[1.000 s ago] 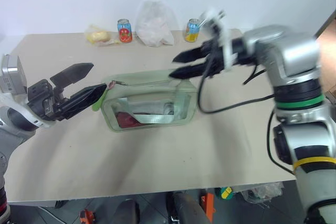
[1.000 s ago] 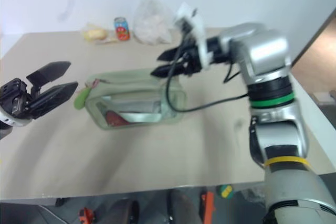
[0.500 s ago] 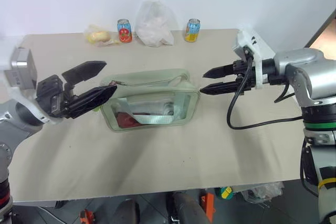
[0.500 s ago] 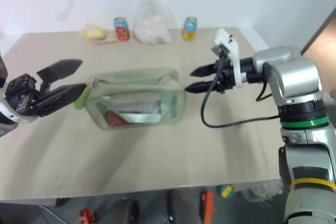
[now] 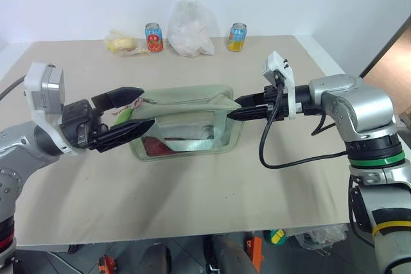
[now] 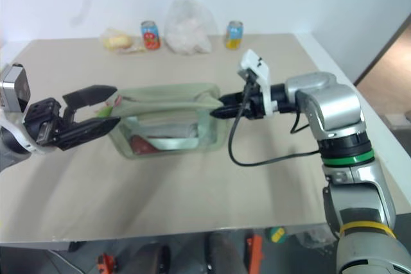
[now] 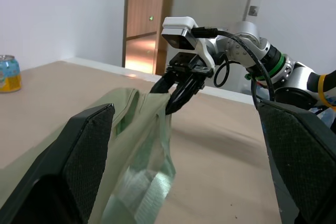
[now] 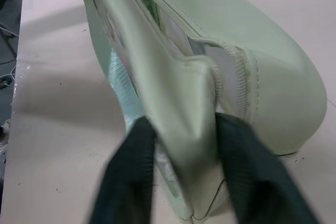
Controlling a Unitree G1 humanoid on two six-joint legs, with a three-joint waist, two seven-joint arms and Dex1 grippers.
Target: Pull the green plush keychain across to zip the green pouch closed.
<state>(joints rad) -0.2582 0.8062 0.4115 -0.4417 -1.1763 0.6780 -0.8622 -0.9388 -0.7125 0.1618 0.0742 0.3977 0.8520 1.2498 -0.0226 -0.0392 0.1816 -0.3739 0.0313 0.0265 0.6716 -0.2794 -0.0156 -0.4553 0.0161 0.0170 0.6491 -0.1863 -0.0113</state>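
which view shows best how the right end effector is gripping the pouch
The right wrist view: both fingers pinch a fold at the green pouch's end. The eye views show the right end effector at the pouch's end from farther off; the left wrist view shows it at the far corner.

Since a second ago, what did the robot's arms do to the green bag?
The right end effector came down from above the pale sage-green fabric pouch with the clear window and closed on its right end. The left end effector, jaws wide open, slid right around the lime-green plush keychain without gripping it. Cans and bags at the back stayed put.
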